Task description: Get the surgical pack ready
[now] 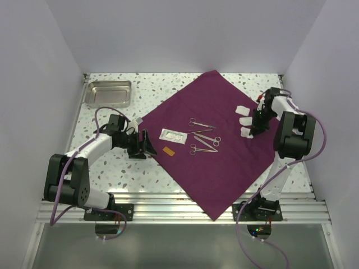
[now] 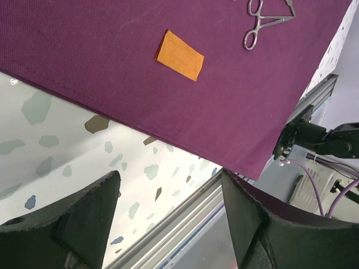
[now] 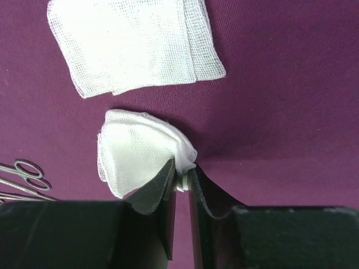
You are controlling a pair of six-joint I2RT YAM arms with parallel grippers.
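The deep purple-maroon woven cloth sheet (image 1: 224, 174) lies spread flat as a diamond across the middle of the top view, and it looks light, soft and limp, apt to wrinkle and slide on the speckled table (image 1: 129, 168) — so a corner or hem seems the place to pinch it. At the right of that view the right gripper (image 3: 180, 178) has its jaws nearly together, clamped on the bunched edge of a small white gauze square (image 3: 137, 154) resting on the cloth below a second flat gauze pad (image 3: 132, 45). The left gripper (image 2: 170, 188) hangs with jaws wide apart over the table just beside the cloth's lower-left hem — holding nothing
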